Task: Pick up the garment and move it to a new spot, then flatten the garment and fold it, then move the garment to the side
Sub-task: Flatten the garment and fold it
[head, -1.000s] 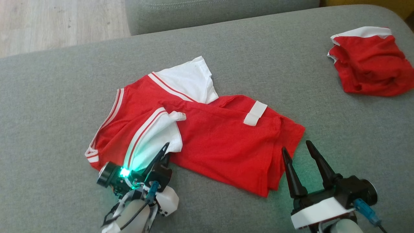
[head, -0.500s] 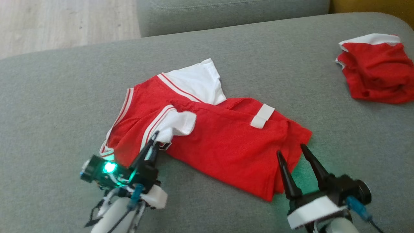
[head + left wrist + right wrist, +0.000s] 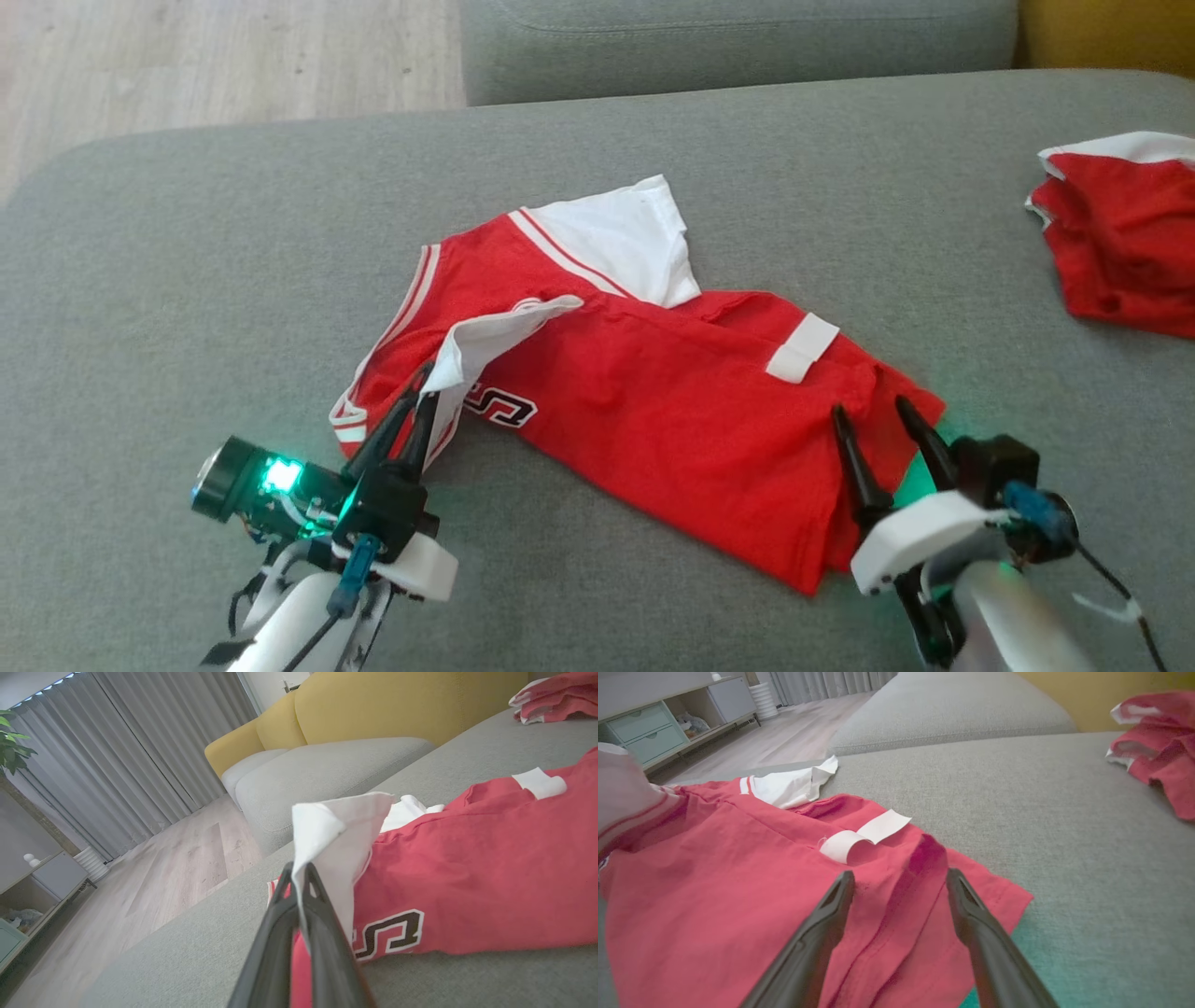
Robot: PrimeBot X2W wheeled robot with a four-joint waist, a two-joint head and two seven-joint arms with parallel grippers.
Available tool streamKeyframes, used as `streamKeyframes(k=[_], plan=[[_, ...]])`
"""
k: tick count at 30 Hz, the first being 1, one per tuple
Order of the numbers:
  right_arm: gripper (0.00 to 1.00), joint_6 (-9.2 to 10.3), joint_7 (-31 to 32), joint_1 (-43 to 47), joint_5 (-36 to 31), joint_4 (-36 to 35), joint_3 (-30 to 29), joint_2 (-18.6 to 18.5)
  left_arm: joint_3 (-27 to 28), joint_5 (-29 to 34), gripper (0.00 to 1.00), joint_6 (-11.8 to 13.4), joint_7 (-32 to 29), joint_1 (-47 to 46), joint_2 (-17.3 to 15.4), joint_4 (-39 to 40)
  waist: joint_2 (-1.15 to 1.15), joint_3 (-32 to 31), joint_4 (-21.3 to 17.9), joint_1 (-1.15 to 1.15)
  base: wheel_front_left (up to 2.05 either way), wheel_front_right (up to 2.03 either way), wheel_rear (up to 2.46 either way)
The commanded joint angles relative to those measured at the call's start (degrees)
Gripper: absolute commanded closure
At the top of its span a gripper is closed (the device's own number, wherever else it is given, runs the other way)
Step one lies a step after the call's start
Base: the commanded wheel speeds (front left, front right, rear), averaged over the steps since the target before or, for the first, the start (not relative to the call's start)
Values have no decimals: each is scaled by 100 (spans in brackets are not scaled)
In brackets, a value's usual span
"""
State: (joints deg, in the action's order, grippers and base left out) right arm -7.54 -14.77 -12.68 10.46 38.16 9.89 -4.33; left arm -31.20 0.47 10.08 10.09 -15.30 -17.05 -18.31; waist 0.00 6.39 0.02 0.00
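**Flattening stage, sleeve drawn open.** The red short-sleeved jersey with white sleeves and striped trim (image 3: pixel 653 401) lies crumpled near the middle of the grey fabric sofa seat (image 3: pixel 187 280). Its collar end is toward my left and its hem toward my right.

My left pincer (image 3: pixel 422 387) is clamped tight on the edge of the nearer white sleeve (image 3: pixel 495 331). A second ago that sleeve lay folded flat over the chest. Now it is lifted and stretched into a taut strip toward me, and the black-and-white lettering (image 3: pixel 499 406) it covered is exposed. The left wrist view shows the white cloth pinched between the closed fingers (image 3: pixel 299 872).

My right pincer (image 3: pixel 870 408) stands wide and holds nothing. It has advanced from beside the hem corner to over it. In the right wrist view its two fingers straddle a raised fold of red cloth (image 3: pixel 900 875).

The head camera has also swung, so the sideways drift of the whole scene is not movement of the garment.

A second, bunched red-and-white garment (image 3: pixel 1120 243) lies well apart at the far right.

I judge that the shirt is already placed and that spreading is under way. Closing on the hem would let both arms pull the body flat. Folding and moving it aside remain.
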Motion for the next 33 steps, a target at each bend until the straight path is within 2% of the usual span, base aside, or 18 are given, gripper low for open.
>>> streamKeyframes(k=[1,5,11,20,21,22,23,26,27,28,31,33], plan=[[0,5,-23,-314,108,-8,156,-21,246,-44,100,31,-25,-137,-169,223,0,-11,39,0,0,0,0],[0,5,-2,-682,578,469,420,-29,249,-78,100,50,-89,-84,-238,370,0,-14,107,0,0,0,0],[0,5,111,-899,979,797,685,-124,256,-110,100,75,-122,-64,-289,446,0,6,172,0,0,0,0],[0,5,164,-893,1473,865,850,-176,321,-174,100,145,-124,-68,-399,513,0,52,178,0,0,0,0],[3,5,166,-888,1506,856,878,-185,327,-182,100,154,-123,-66,-409,514,0,50,168,0,0,0,0],[13,5,165,-885,1529,849,905,-194,331,-188,100,163,-126,-63,-417,518,0,50,159,0,0,0,0],[16,5,167,-884,1546,845,927,-200,334,-192,100,173,-132,-62,-425,522,0,48,150,0,0,0,0],[38,5,176,-884,1590,833,968,-204,332,-201,100,194,-149,-63,-442,537,0,44,132,0,0,0,0],[39,5,182,-879,1613,822,971,-200,329,-201,100,203,-156,-64,-446,546,0,43,128,0,0,0,0],[47,5,188,-874,1631,807,974,-199,325,-200,100,212,-162,-63,-451,555,0,43,123,0,0,0,0],[56,5,208,-846,1690,741,984,-208,320,-203,100,234,-175,-59,-472,577,0,42,109,0,0,0,0],[70,5,212,-827,1689,708,983,-251,317,-206,100,250,-189,-56,-484,598,0,41,104,0,0,0,0]])
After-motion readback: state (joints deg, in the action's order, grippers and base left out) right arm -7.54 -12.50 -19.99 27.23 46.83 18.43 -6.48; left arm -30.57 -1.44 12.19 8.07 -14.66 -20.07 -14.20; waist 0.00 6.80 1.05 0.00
